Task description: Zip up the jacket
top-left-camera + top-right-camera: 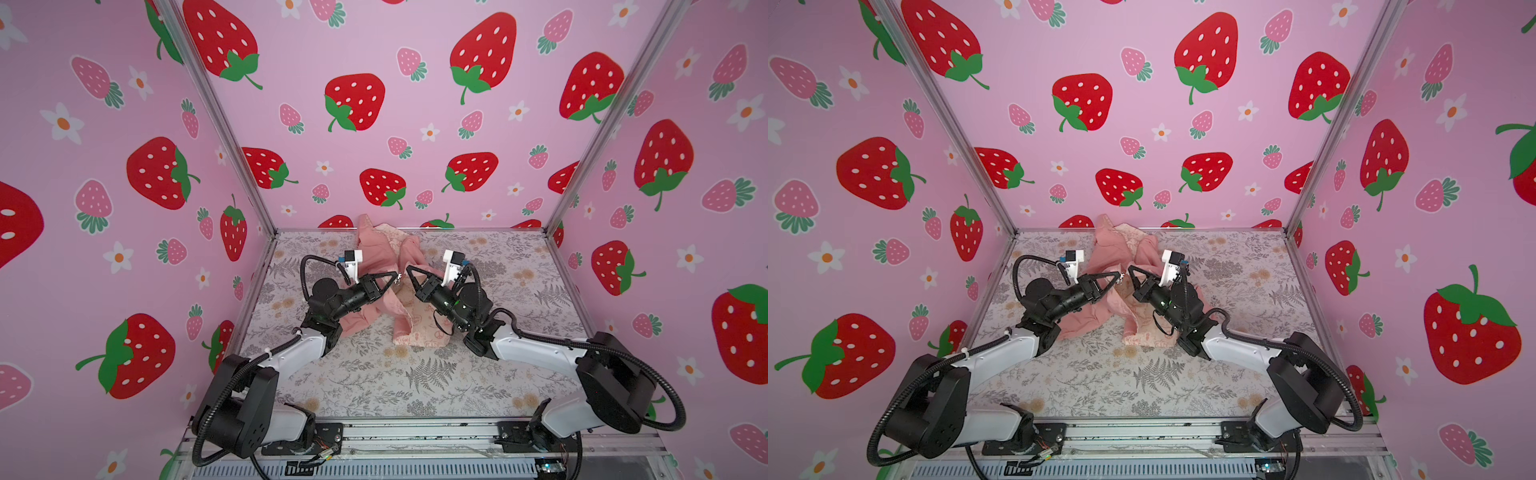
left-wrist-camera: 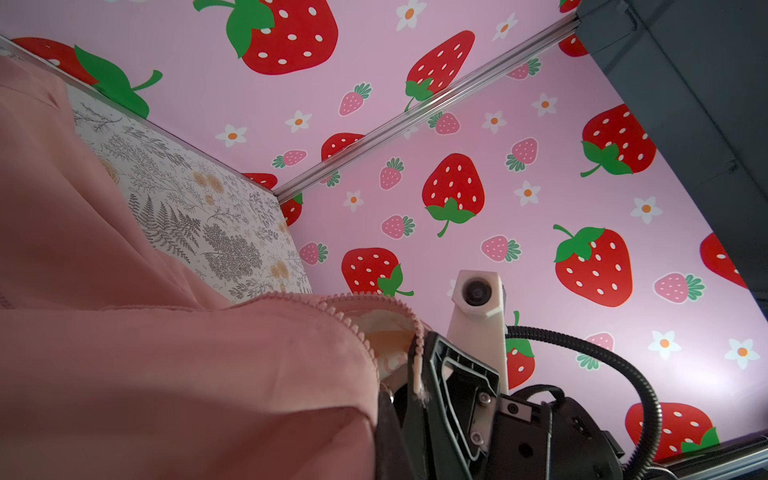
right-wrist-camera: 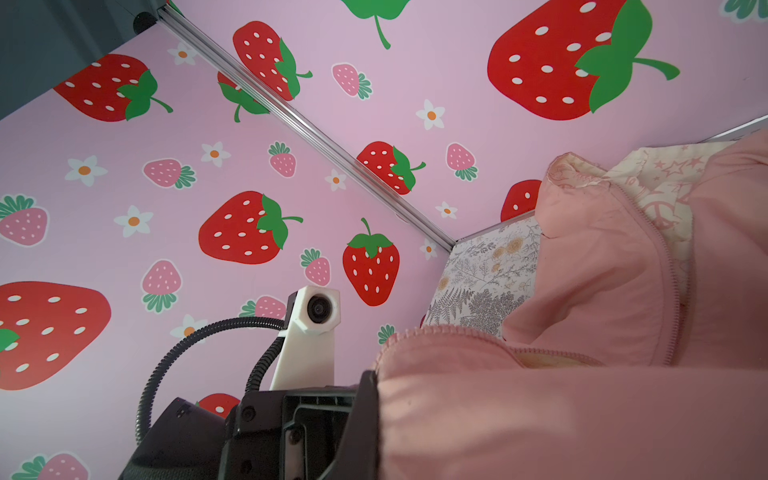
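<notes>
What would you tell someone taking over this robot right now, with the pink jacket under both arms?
Left gripper: fingers shut, apparently pinching one front edge of the jacket.
Right gripper: fingers shut, apparently on the other front edge. The two tips nearly meet over the garment's middle.
Jacket: crumpled at the back-middle of the table, front open, cream lining showing.
Done: both edges look gripped.
Left: the zipper teeth are not joined; bring the ends together, then run the zip up.

Reaches inward with both arms; holds left gripper (image 1: 396,275) and right gripper (image 1: 408,269) nearly tip to tip, jaws pinched closed.
</notes>
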### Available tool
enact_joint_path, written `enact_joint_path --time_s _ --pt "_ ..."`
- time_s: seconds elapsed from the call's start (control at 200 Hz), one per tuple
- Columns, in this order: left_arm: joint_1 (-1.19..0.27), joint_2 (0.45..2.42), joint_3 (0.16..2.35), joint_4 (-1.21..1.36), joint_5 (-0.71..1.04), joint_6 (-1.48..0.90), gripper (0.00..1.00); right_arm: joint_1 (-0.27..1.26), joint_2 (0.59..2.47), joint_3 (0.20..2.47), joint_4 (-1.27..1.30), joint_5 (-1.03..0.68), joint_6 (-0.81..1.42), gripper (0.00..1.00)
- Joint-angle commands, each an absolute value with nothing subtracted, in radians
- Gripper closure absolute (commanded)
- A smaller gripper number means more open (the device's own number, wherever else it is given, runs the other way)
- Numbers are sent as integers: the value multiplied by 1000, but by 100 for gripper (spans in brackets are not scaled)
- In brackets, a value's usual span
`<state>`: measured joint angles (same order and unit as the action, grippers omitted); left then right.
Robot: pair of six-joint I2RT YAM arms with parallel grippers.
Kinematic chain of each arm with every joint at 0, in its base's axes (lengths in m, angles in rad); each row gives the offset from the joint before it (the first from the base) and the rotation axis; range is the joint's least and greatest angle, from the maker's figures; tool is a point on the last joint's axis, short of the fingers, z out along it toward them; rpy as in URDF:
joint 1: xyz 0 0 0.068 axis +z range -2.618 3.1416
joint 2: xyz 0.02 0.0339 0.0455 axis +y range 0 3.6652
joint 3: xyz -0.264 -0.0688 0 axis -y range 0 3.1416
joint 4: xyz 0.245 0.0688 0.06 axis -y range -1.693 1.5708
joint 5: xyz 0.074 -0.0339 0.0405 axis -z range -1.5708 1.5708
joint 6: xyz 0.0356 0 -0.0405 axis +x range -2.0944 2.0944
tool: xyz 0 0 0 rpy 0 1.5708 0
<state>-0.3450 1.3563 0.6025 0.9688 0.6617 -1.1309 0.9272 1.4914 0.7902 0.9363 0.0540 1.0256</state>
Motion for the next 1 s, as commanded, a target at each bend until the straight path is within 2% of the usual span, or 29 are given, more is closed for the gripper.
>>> enact_joint_path --time_s 0.0,0.315,0.995 --pt "-345 1342 626 1019 657 -1140 100 936 1498 833 932 73 1000 100" --pt "-346 1348 626 1022 658 -1140 100 945 1502 854 870 113 973 100" --pt "-346 1356 624 1026 659 -1142 100 951 1526 864 879 89 971 100"
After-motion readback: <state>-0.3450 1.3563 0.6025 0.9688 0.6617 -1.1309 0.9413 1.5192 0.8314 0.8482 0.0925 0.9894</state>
